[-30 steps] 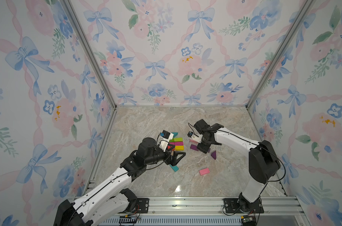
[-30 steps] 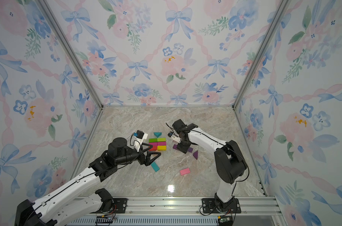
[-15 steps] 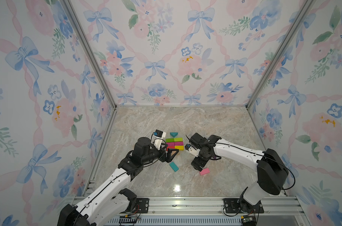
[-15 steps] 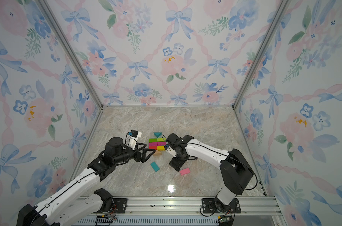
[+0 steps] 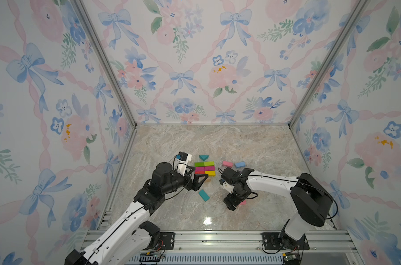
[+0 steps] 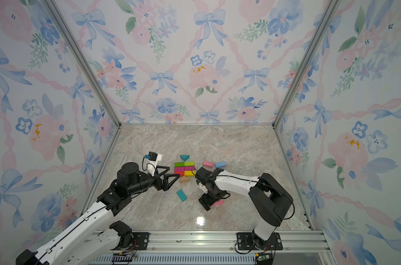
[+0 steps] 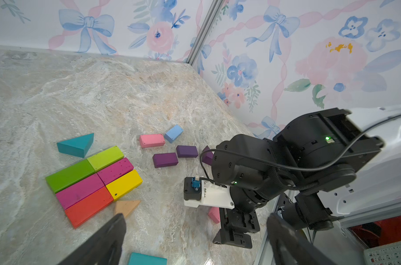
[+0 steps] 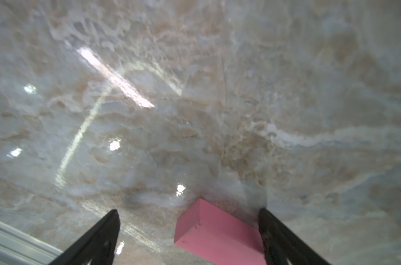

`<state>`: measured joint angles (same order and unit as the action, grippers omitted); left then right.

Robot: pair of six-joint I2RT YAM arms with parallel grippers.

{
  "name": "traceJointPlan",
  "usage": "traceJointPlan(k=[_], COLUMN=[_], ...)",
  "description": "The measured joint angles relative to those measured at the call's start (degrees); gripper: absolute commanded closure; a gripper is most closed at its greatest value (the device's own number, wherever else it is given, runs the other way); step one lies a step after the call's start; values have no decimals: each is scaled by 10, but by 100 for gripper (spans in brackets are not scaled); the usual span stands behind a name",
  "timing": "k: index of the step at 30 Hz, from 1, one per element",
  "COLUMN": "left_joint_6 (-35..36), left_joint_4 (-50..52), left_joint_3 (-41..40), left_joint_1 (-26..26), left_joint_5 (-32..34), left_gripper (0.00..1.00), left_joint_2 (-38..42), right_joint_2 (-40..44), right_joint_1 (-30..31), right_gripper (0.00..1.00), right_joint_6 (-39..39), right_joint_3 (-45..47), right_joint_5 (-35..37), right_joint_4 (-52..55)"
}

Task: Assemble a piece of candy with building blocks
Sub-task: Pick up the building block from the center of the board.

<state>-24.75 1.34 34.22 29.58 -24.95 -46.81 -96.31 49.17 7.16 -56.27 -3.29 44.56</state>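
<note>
So, my right gripper (image 8: 188,213) has its fingers spread wide, straddling a pink block (image 8: 217,231) lying flat on the marble table (image 8: 194,91). The block is tucked close to one finger with a big gap to the other, so nothing's grasped. My left gripper (image 7: 196,221) is spread wide and empty too, hovering near the tan wedge (image 7: 126,207) and a teal block (image 7: 146,259). Past that, green, lime, magenta, yellow and red pieces sit packed into a slab (image 7: 91,181), with a teal wedge (image 7: 76,144) just beside it. Two purple blocks (image 7: 165,160), another pink one (image 7: 151,140) and a light blue block (image 7: 173,133) lie loose nearby.
</note>
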Motion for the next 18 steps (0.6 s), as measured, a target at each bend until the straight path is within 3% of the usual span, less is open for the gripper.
traceJointPlan(k=[12, 15, 18], left_joint_6=[-5, -8, -10], left_joint_4=[0, 0, 0], left_joint_3=[0, 0, 0], left_joint_1=[0, 0, 0], left_joint_5=[0, 0, 0], left_gripper=[2, 2, 2], left_joint_2=[-3, -6, -10], right_joint_2=[39, 40, 38], right_joint_1=[23, 31, 36], right_gripper=[29, 39, 58], right_joint_6=[82, 97, 105], right_joint_3=[48, 50, 50], right_joint_5=[21, 27, 33], right_joint_4=[0, 8, 12])
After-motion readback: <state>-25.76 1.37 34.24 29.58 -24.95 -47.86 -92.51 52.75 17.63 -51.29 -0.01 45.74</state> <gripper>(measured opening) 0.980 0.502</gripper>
